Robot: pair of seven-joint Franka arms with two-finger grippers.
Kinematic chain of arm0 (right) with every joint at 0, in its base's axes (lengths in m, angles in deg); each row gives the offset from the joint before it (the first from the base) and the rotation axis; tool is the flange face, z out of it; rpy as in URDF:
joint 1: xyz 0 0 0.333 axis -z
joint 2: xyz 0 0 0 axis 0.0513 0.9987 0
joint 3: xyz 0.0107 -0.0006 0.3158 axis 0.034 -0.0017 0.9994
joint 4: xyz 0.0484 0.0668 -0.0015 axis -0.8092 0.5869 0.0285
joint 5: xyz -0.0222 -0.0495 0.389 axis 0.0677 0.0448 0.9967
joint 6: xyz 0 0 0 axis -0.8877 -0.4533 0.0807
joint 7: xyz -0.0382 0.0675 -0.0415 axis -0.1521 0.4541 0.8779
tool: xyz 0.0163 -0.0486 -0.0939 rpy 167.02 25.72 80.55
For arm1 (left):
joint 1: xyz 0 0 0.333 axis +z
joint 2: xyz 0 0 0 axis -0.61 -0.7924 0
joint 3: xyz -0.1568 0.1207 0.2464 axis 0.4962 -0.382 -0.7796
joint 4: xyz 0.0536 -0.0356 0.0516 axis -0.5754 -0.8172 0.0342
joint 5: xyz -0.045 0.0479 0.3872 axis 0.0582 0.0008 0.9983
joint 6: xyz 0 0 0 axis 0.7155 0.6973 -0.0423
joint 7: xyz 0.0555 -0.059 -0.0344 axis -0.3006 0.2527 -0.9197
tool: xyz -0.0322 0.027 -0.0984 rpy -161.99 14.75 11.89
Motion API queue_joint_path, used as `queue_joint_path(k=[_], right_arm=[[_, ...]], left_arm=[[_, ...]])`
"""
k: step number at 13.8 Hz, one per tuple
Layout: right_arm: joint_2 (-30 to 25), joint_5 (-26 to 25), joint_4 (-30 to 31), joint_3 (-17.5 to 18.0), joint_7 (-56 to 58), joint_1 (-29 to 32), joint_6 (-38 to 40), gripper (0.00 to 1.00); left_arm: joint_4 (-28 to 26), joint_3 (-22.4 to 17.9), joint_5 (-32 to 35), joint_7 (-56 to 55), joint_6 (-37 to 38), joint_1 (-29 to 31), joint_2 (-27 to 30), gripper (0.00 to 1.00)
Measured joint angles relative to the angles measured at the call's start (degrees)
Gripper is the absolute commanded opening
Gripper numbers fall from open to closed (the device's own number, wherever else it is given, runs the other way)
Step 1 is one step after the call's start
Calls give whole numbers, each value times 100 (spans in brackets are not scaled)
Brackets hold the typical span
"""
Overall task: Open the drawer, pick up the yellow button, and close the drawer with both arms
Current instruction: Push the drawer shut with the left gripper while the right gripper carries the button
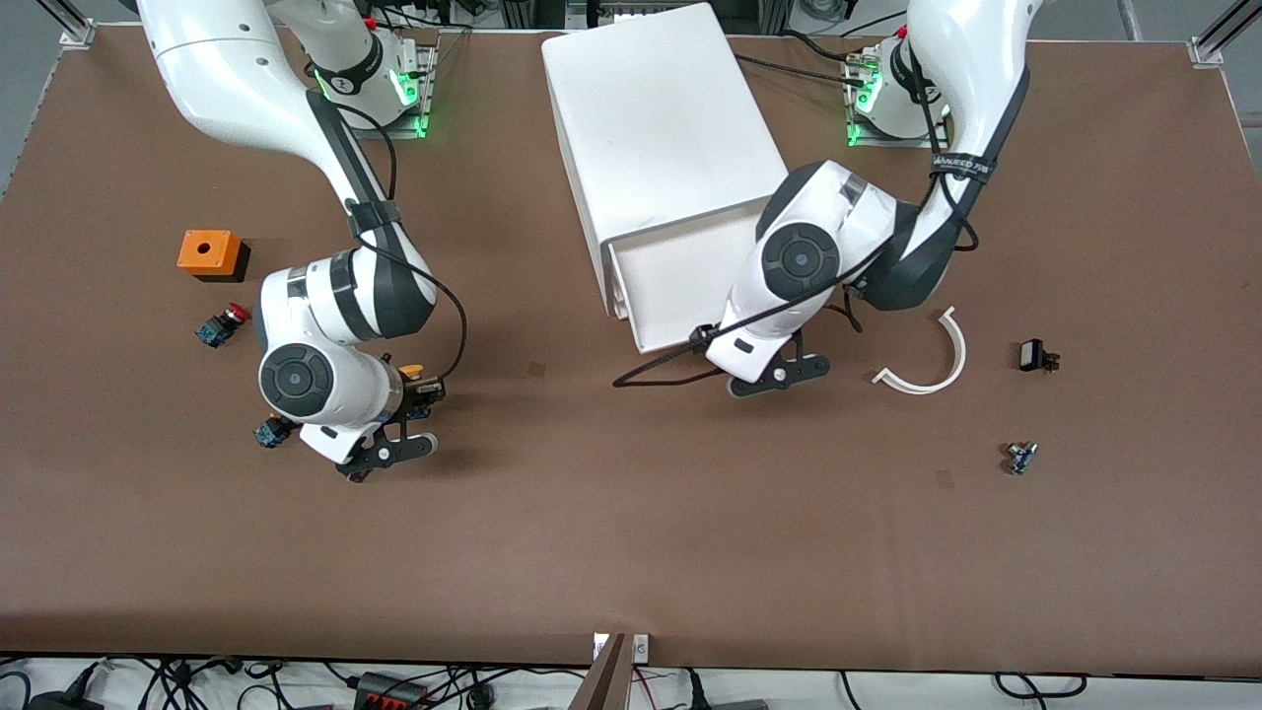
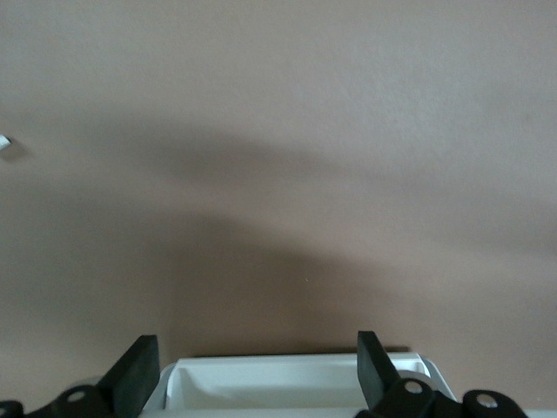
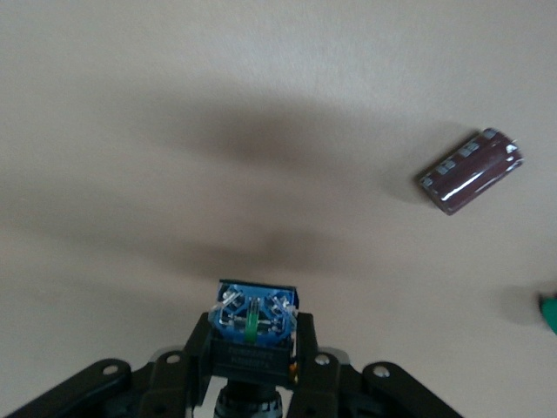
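1. Front view: the right hand [image 1: 412, 392] hangs over the desk [image 1: 631, 552] toward the right arm's end, with the yellow-capped button [image 1: 411, 373] pinched in it. A red-capped button [image 1: 223, 324] and an orange box [image 1: 210, 253] lie off to its side. The left hand [image 1: 774, 380] hangs just past the front lip of the top drawer [image 1: 680, 281], which stands pulled out of the white cabinet [image 1: 656, 128].
2. Left wrist view: the left hand's fingers [image 2: 139, 373] are spread wide and hold nothing; the drawer's lip [image 2: 296, 383] lies between them.
3. Right wrist view: the right hand is clamped on the button's blue body [image 3: 252, 326]; a brown cylinder [image 3: 473, 170] lies on the desk ahead of it.
4. Judgement: the button looks taken; closing remains. The left hand should press the lip squarely inward.
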Motion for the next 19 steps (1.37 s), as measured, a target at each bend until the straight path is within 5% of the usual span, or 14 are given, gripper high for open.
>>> queue_joint_path(k=[11, 12, 13, 19], right_arm=[[-79, -5, 1233, 0, 1008, 321, -1295, 0], [-98, -7, 1304, 2, 1009, 320, -1386, 32], [-130, -7, 1349, 3, 1009, 320, -1420, 99], [-369, -5, 881, 12, 982, 319, -1027, 100]], left_arm=[[-629, 501, -229, -226, 26, 23, 351, 100], [-677, 528, -300, -250, 27, 24, 385, 100], [-736, 550, -346, -257, 28, 25, 426, 100], [-1068, 790, -478, -373, 59, 33, 638, 100]])
